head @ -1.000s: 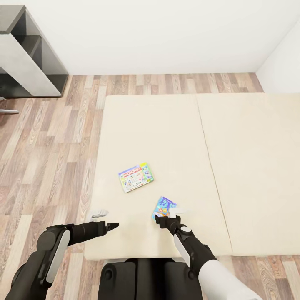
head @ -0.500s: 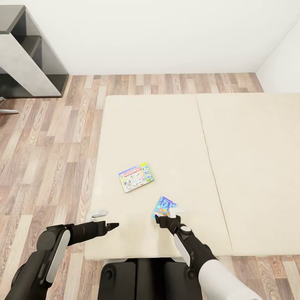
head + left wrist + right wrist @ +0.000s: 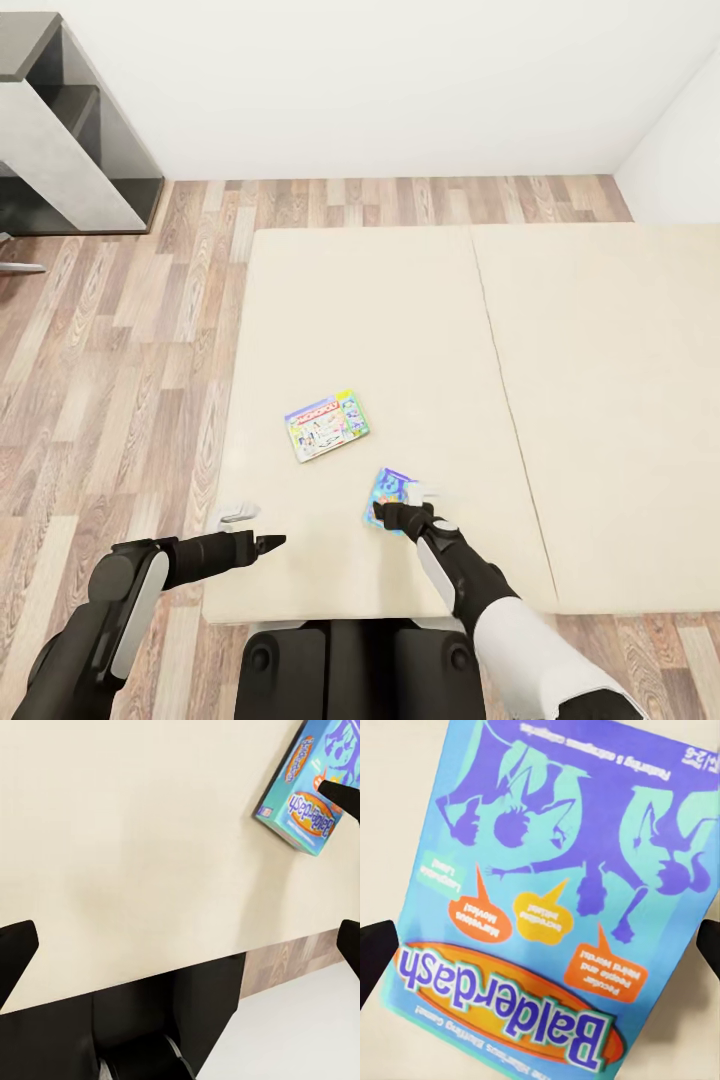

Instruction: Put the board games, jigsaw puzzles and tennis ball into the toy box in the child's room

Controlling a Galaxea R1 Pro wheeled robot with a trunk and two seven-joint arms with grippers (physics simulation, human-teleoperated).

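From the head cam, two board games sit on the cream bed (image 3: pixel 400 330): the Monopoly box (image 3: pixel 327 425) lies flat with its long side running slightly uphill toward the right, and the blue Balderdash box (image 3: pixel 390 493) is just in front of the right gripper (image 3: pixel 385 517), which is down on its near edge, though it's too small here to call a grip. Left wrist cam: the left gripper (image 3: pixel 180 952) has its jaws wide apart over bare mattress near the bed's edge, with the Balderdash box (image 3: pixel 306 787) off to the side, tilted. Right wrist cam: the box (image 3: pixel 559 892) sits between the spread black fingertips (image 3: pixel 375 949), long axis pointing away from the camera, "Balderdash" reading upside down with orange bubbles ("Marvelous Movies").
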